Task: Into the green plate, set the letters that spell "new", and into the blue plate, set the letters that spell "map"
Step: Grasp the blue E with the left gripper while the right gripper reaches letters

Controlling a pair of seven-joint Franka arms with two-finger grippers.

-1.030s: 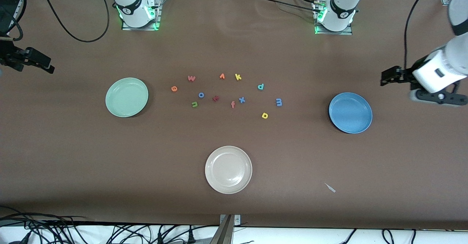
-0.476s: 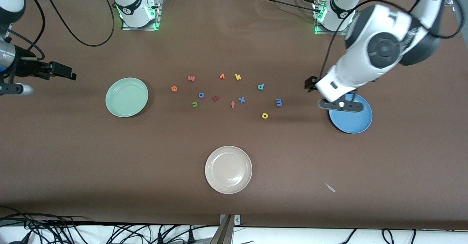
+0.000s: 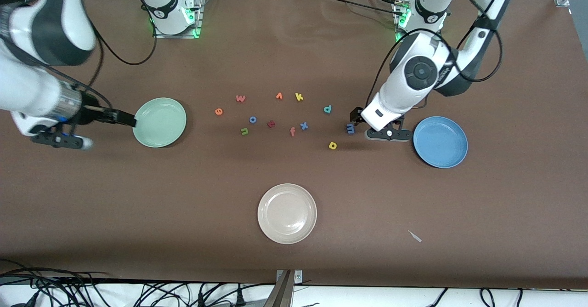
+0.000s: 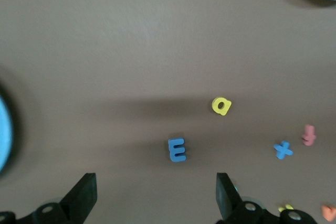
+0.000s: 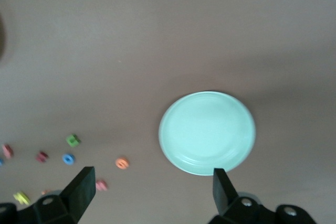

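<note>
The green plate (image 3: 159, 122) lies toward the right arm's end of the table and the blue plate (image 3: 440, 141) toward the left arm's end. Between them lie the salmon w (image 3: 240, 98), orange e (image 3: 219, 111), green n (image 3: 244, 131), teal p (image 3: 327, 109), blue m (image 3: 350, 128) and yellow a (image 3: 333, 145). My left gripper (image 3: 356, 114) hangs open and empty over the table right beside the m (image 4: 177, 149), between it and the blue plate. My right gripper (image 3: 126, 117) is open and empty over the green plate's (image 5: 207, 132) rim at the right arm's end.
A cream-white plate (image 3: 287, 213) sits nearer the front camera. Among the letters lie a blue o (image 3: 252, 119), dark red t (image 3: 271, 123), orange f (image 3: 292, 132), blue x (image 3: 303, 125) and yellow k (image 3: 299, 97). A small scrap (image 3: 415, 236) lies near the front.
Both arms swung in from the table's ends. The left gripper crossed over the blue plate to the m. The right gripper came up to the green plate's rim. No letter moved.
</note>
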